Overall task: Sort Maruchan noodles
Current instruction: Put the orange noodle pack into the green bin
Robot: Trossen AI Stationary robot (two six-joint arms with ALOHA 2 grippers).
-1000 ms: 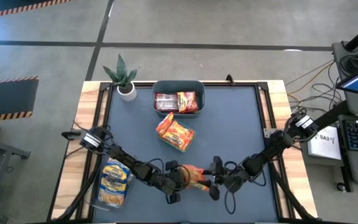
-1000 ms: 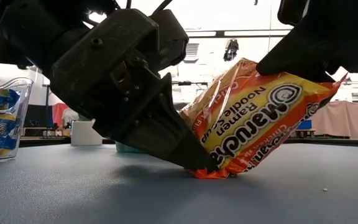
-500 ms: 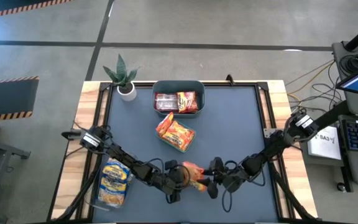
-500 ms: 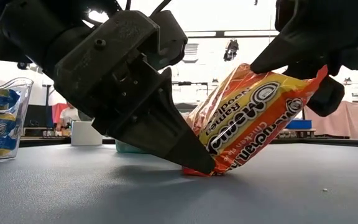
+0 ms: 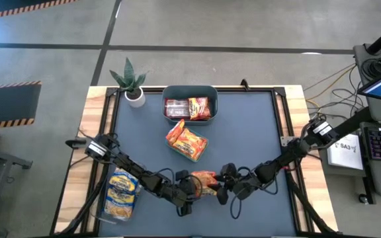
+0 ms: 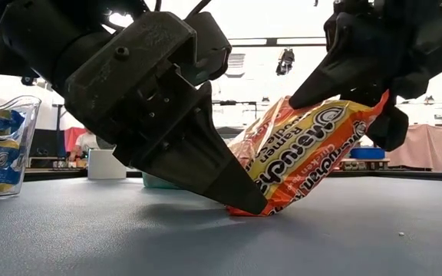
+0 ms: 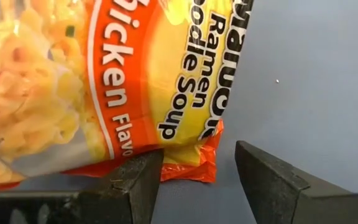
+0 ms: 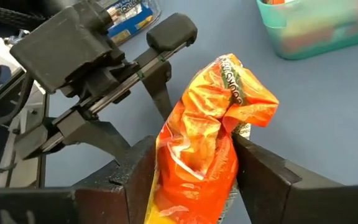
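**Hand-off over the lower middle of the worktop**

A dark grey worktop (image 5: 243, 132) with pale wooden edges fills the middle of the high view, concrete floor above it and a desk with a keyboard at the right edge. Low in that frame, just below centre, the two arms meet over one orange chicken-flavour packet (image 5: 206, 183).

The right hand (image 8: 194, 165) is clamped on the packet's upper end: in its wrist view the fingers stand either side of the crumpled orange plastic and press into it. The left hand (image 7: 197, 171) has its fingers apart, and its wrist view shows only the packet's sealed lower corner lying between them without being squeezed.

In the low view the packet (image 6: 305, 157) leans on a slant, its long axis running from the lower corner on the worktop, by the left fingertip, up toward the right hand at the upper right of the frame. So the packet lies just in front of the left hand but hangs from the right, which looks to be the arm to carry it.

Other packets lie apart: an orange pair (image 5: 186, 140) at mid-frame, more in the grey-teal tub (image 5: 190, 89) above them, and yellow-and-blue ones in a clear bin (image 5: 121, 192) at lower left. A potted plant (image 5: 131, 80) stands at upper left.
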